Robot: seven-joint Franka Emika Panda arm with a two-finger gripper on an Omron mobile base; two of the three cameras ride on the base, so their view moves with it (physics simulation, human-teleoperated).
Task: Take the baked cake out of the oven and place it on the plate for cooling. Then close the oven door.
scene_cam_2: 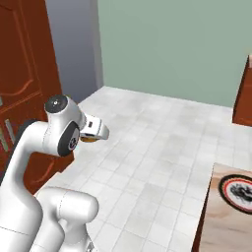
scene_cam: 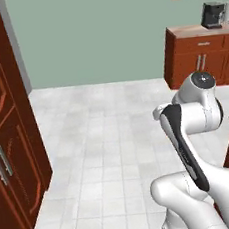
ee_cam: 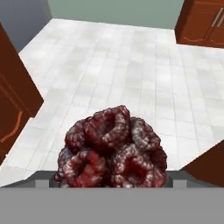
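The baked cake (ee_cam: 113,148), a dark reddish-brown knobbly lump, sits right in front of the hand camera and hangs above the tiled floor. My gripper (scene_cam_2: 91,135) is shut on it, and the cake hides the fingertips. In the right base view a brown sliver of the cake (scene_cam_2: 87,140) peeks out under the white hand. The plate (scene_cam_2: 240,190), pale with a black and red rim, lies on a wooden countertop (scene_cam_2: 221,221) at the lower right, well away from the gripper. The oven and the oven door are out of view.
Tall dark red cabinets (scene_cam: 9,148) stand on the left. More red cabinets and a counter with a coffee machine (scene_cam: 213,14) line the far right. Pale tiled floor (scene_cam: 104,138) spreads between them. The arm's elbow (scene_cam: 200,101) rises at the right.
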